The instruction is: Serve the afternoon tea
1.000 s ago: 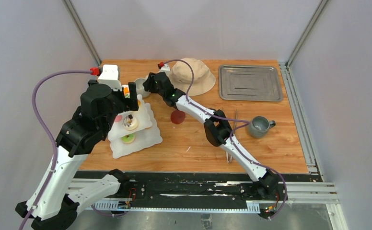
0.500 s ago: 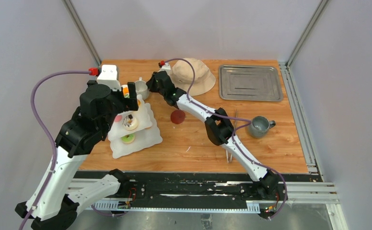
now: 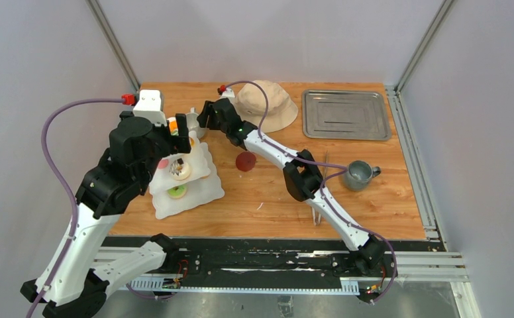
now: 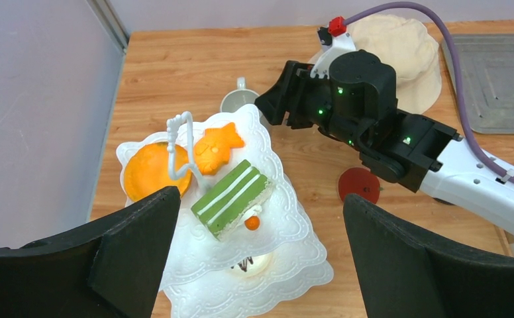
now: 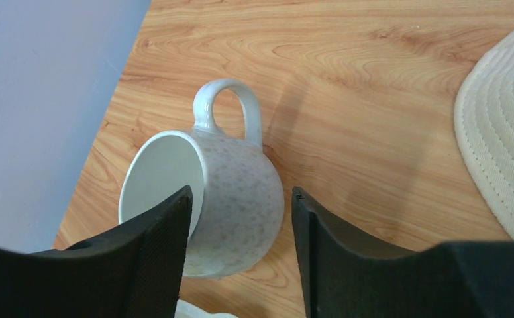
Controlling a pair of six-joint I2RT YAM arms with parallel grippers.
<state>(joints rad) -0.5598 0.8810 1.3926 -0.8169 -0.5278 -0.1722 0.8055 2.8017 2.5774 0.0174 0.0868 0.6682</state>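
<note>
Left gripper (image 4: 261,202): you have it hanging over the three-tier stand (image 4: 294,218), fingers spread as wide as they go, nothing between them. Released.

On the stand, upper tier, by the looped white handle (image 4: 178,142):
- round orange tart (image 4: 147,171)
- orange fish-shaped pastry (image 4: 218,144)
- green slab cake (image 4: 233,197) with white stripes, lying askew
- small orange ball (image 4: 253,223) at the slab's near end

One tier down sits a cream pastry (image 4: 248,265) with dark drizzle, half hidden by the tier above. The top view adds a pink piece (image 3: 163,163) on the stand's left side and a green-and-yellow one (image 3: 177,192) on the bottom tier.

White mug (image 5: 208,199): speckled, on the table (image 3: 400,212) just beyond the stand's far corner, handle pointing away from the stand. Your right gripper (image 5: 241,192) is at it, jaws parted, one finger over the mug's mouth and one outside its body. A strip of bare table shows between the mug and one finger. The other overlaps the rim in the wrist view, and you cannot tell whether it touches. No grasp visible, so count it released.

Grey mug (image 3: 360,174): well apart from the stand, to its right, upright, handle pointing away from it.

Also noted:
- red disc (image 3: 246,161) near the stand's right side
- beige hat (image 3: 265,103) beyond and right of the stand
- metal tray (image 3: 344,114) farther right again
- thin tongs (image 3: 316,216) between stand and grey mug, mostly under your right arm
</note>
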